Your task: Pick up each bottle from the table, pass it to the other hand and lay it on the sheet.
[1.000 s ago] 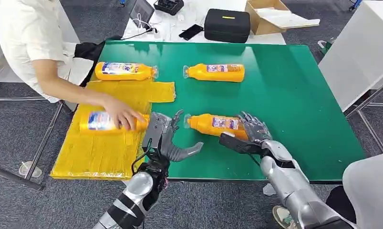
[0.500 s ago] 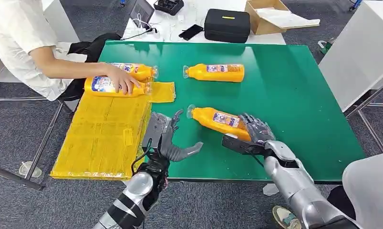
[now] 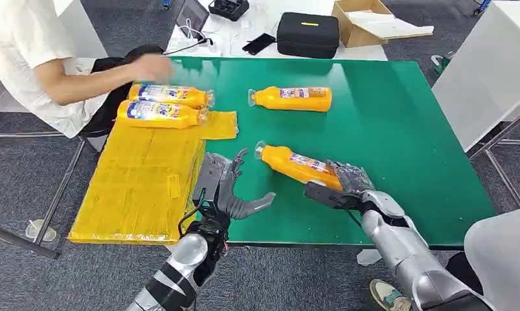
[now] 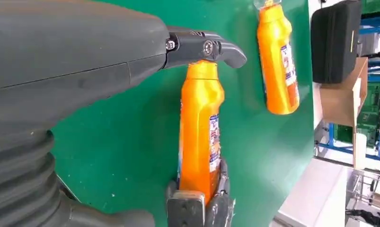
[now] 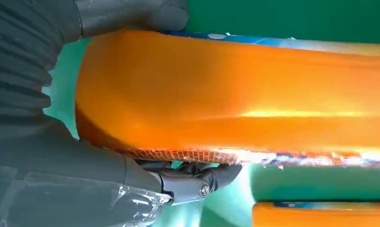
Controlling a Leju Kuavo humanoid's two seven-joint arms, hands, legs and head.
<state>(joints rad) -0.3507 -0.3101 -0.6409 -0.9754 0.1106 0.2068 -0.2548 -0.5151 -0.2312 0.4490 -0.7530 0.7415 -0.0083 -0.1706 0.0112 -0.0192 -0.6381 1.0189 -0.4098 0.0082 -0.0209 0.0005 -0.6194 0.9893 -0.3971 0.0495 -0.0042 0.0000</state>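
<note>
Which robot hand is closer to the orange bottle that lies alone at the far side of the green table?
The right hand. It grips another bottle almost straight in front of the far bottle. The left hand is open, empty, nearer the yellow sheet and farther away.

Two orange plastic bottles (image 3: pixel 161 103) lie side by side on the yellow sheet (image 3: pixel 144 181) at upper left; a third orange bottle (image 3: pixel 291 98) lies upper centre on the green table (image 3: pixel 406 129); a fourth bottle (image 3: pixel 296 166) lies mid-frame.
</note>
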